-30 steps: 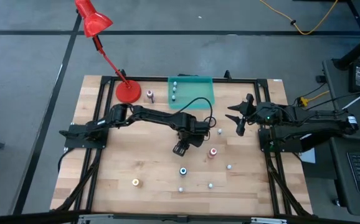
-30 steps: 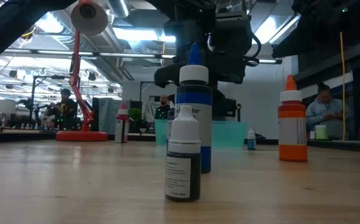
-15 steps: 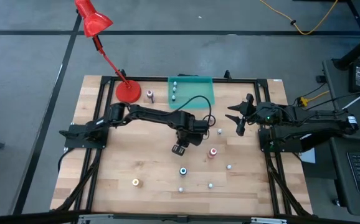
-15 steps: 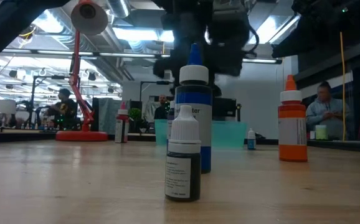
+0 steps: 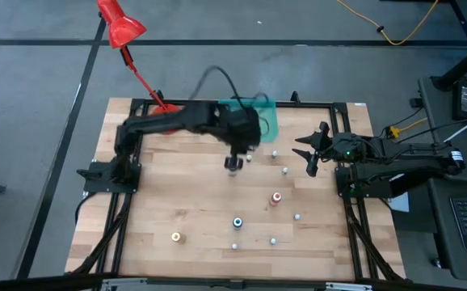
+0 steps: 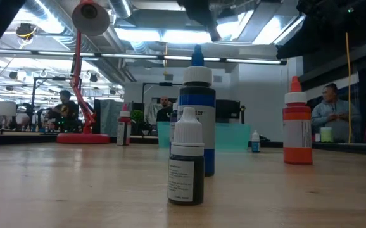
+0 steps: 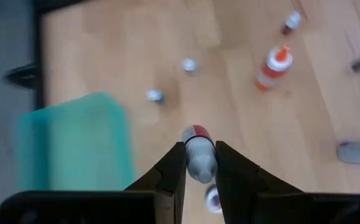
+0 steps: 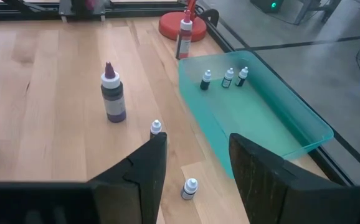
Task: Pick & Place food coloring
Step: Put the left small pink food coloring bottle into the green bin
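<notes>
From above, the left gripper (image 5: 233,162) hangs over the table just in front of the teal tray (image 5: 267,121), while the right gripper (image 5: 309,154) waits at the right edge. The left wrist view shows its jaws clamped on a small white-capped bottle (image 7: 198,158). The right wrist view shows wide-spread jaws and three tiny bottles (image 8: 228,78) standing in the tray.

The labels on the blue bottle (image 6: 196,120) and small dark bottle (image 6: 186,161) carry print too small to read.
</notes>
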### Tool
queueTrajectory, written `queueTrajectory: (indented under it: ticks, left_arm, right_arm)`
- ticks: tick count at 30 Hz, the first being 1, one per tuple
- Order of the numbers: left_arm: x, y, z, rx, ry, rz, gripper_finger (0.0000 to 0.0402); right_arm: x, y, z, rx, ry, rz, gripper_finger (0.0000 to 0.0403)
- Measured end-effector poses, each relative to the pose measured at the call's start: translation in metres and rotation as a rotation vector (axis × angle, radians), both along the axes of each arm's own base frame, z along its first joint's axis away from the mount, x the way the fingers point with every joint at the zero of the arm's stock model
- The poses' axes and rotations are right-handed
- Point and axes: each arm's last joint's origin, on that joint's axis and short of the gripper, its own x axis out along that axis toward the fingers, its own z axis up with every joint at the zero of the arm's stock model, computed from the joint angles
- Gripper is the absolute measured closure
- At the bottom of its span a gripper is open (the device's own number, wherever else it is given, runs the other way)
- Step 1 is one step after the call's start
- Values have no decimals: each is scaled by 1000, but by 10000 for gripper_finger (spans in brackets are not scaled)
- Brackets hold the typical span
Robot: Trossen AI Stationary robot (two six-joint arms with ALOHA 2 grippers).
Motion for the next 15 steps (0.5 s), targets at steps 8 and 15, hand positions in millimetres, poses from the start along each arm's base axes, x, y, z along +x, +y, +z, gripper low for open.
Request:
queueTrajectory:
  ticks: [8, 15]
  left_arm:
    - [-39, 28, 39, -39, -87, 146, 338]
    - [-59, 55, 33, -22, 62, 182, 338]
  right_arm:
    - [0, 0, 0, 0, -2, 0, 228]
    - [0, 0, 0, 0, -1, 0, 228]
